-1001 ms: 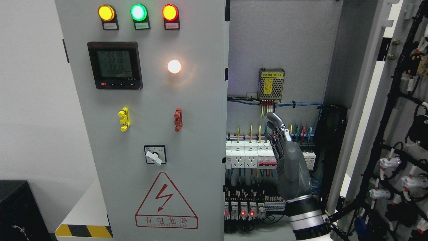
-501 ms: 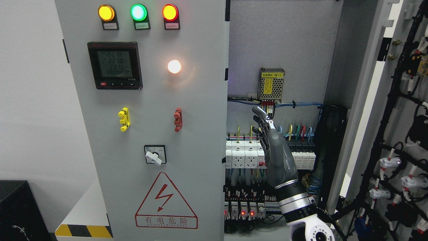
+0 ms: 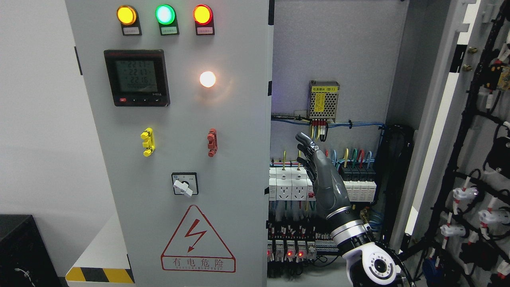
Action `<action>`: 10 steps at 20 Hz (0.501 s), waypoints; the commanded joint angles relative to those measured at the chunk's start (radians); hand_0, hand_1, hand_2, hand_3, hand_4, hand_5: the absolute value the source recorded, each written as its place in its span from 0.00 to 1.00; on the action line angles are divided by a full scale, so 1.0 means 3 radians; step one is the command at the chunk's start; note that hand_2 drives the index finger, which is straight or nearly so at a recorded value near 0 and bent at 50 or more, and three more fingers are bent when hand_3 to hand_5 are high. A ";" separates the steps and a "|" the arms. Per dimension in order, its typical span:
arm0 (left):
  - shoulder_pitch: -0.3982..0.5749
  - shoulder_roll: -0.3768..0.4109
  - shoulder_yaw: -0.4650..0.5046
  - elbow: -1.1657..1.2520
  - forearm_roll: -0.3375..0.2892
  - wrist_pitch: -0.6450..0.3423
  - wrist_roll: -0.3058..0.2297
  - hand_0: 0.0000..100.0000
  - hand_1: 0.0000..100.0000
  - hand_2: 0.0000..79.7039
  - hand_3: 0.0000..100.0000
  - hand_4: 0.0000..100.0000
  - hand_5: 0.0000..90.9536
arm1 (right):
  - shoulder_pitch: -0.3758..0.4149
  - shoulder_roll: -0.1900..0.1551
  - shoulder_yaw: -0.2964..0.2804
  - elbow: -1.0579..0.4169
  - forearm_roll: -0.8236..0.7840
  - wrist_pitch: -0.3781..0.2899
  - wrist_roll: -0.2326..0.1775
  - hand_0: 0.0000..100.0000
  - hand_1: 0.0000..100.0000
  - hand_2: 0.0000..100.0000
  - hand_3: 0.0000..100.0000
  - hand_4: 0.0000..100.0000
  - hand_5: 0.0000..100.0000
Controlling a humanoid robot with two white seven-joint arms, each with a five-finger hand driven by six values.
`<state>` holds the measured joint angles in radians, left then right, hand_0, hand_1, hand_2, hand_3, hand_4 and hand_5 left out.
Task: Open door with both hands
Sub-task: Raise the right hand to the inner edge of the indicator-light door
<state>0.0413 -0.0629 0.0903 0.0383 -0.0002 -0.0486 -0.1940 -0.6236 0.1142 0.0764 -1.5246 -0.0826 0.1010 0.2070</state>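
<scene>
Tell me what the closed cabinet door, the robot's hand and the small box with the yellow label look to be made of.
Closed door: probably painted sheet metal, matte light grey, flat and even. Right hand: dark grey shell, smooth with soft highlights, plastic or coated metal; silver wrist rings look metallic. Box: perforated bare metal casing, dull silver.

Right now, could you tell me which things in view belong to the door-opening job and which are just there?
Job:
right hand, fingers extended, holding nothing
left door, closed
right door, swung open

Just there:
meter
indicator lamps
rotary switch
warning sign
power supply
breakers
</scene>
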 commanded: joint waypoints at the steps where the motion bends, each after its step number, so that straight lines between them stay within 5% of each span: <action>1: -0.0005 -0.0123 -0.0030 0.0000 -0.0071 -0.0002 0.0002 0.00 0.00 0.00 0.00 0.00 0.00 | -0.0074 0.0008 -0.0096 0.0240 -0.0006 0.0118 0.0137 0.00 0.00 0.00 0.00 0.00 0.00; 4: -0.0005 -0.0123 -0.0025 0.0000 -0.0071 -0.0002 0.0002 0.00 0.00 0.00 0.00 0.00 0.00 | -0.0115 0.0018 -0.0101 0.0230 -0.0006 0.0175 0.0373 0.00 0.00 0.00 0.00 0.00 0.00; 10: -0.0005 -0.0123 -0.0025 0.0000 -0.0071 -0.0002 0.0002 0.00 0.00 0.00 0.00 0.00 0.00 | -0.0192 0.0018 -0.0111 0.0194 -0.0011 0.0297 0.0409 0.00 0.00 0.00 0.00 0.00 0.00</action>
<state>0.0401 -0.0850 0.0855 0.0384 0.0000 -0.0486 -0.1940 -0.6595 0.1171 0.0583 -1.4867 -0.0849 0.1754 0.3209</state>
